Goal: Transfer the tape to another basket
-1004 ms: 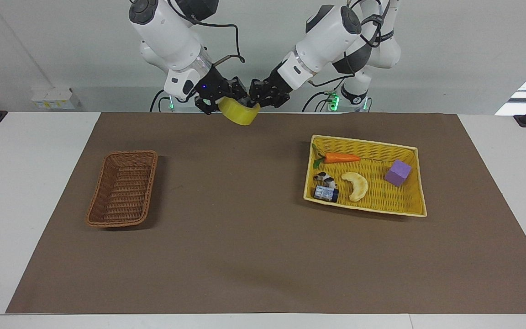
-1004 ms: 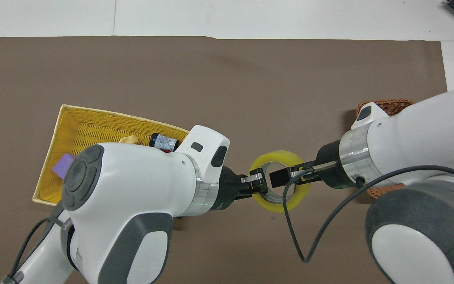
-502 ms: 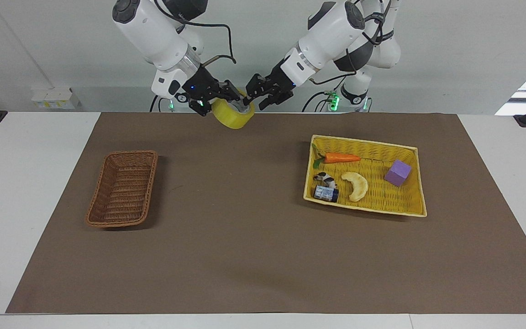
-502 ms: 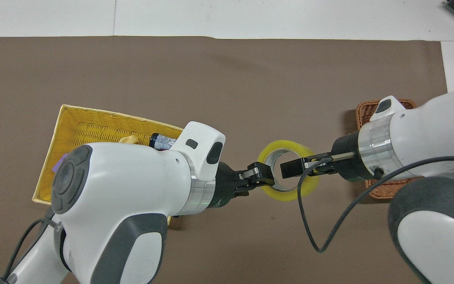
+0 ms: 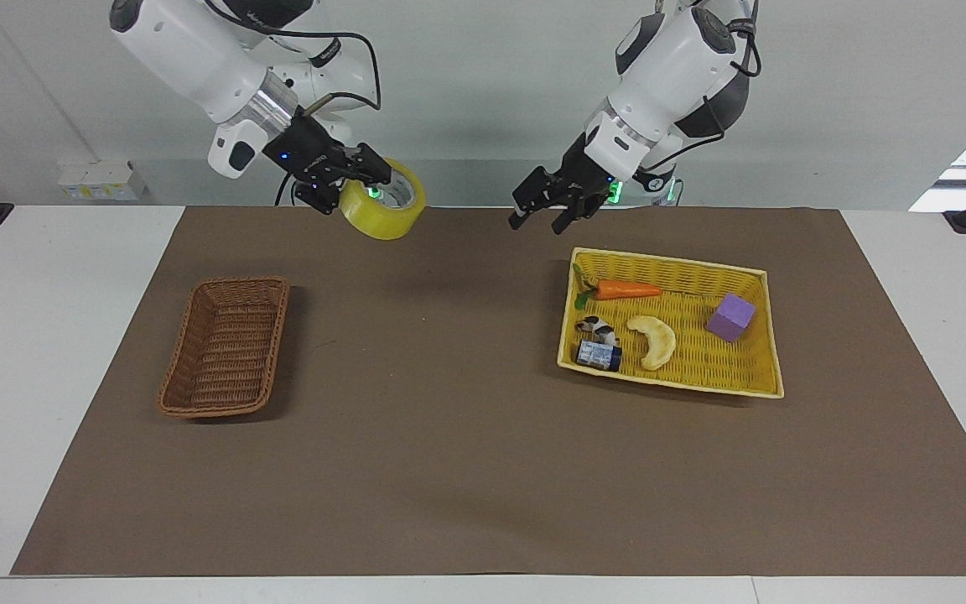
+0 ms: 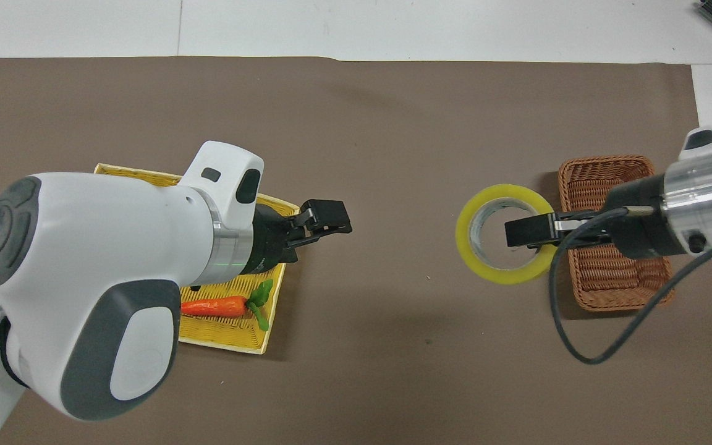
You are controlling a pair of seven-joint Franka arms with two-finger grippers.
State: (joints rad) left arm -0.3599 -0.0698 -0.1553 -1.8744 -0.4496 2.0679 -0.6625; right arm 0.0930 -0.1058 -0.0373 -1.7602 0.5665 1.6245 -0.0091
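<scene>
In the facing view, the right pincer (image 5: 363, 179) is clamping the rim of the tape (image 5: 384, 208) and holding it in the air over the brown mat (image 5: 449, 436) at the robots' edge of the desk (image 5: 47, 277). The basket (image 5: 226, 346) is lying on the mat toward the right arm's end, with nothing in it. The left pincer (image 5: 543, 210) is hanging with its fingers apart and nothing between them, over the mat just beside the yellow tray (image 5: 755, 277), which is carrying a carrot (image 5: 627, 290), a pale curved toy (image 5: 655, 340), a purple block (image 5: 731, 317) and a small dark bottle (image 5: 599, 355).

In the overhead view, the right pincer (image 6: 526, 233) is gripping the tape (image 6: 504, 272) through its core, the roll sitting just beside the basket (image 6: 603, 290). The left pincer (image 6: 325, 217) is standing apart, empty, at the tray's (image 6: 226, 340) corner, well apart from the tape; the carrot (image 6: 215, 306) is showing under the arm.
</scene>
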